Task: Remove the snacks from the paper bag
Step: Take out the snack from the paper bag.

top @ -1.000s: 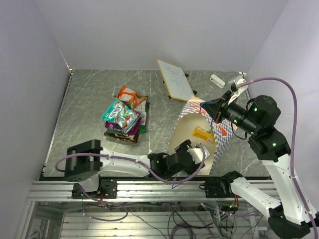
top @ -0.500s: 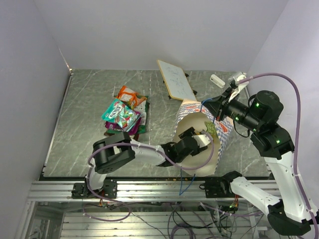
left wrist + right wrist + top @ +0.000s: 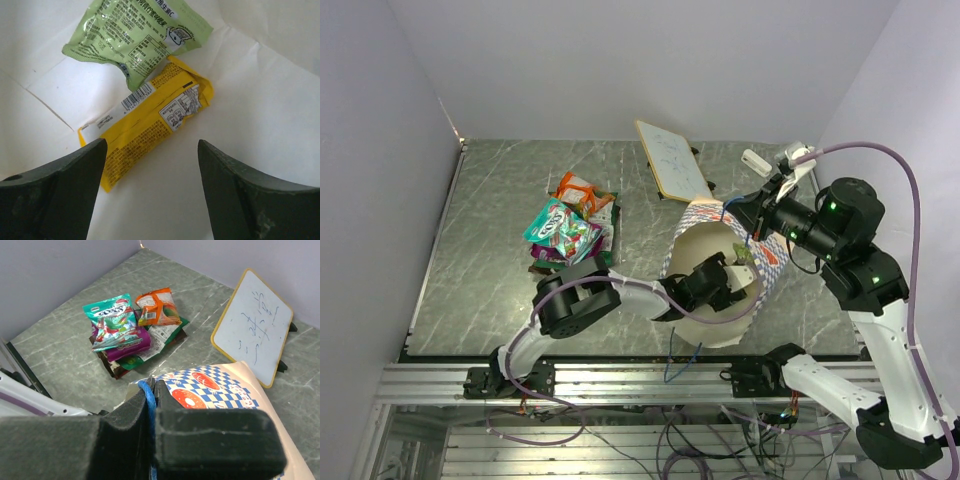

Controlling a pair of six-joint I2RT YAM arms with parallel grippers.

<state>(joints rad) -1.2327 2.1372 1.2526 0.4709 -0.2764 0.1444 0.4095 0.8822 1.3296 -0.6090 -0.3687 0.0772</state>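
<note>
Mid-retrieval, our right jaws pinch the bag (image 3: pixel 210 385) by its cord (image 3: pixel 148 400) while our left jaws, spread inside it, frame a yellow packet (image 3: pixel 150 125) touching a green packet (image 3: pixel 135 35); next we should lower and close on the yellow.

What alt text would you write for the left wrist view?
The left gripper, open, hovers above a yellow snack packet lying on the cream inside of a paper bag. A green packet lies beyond it, touching it.
</note>
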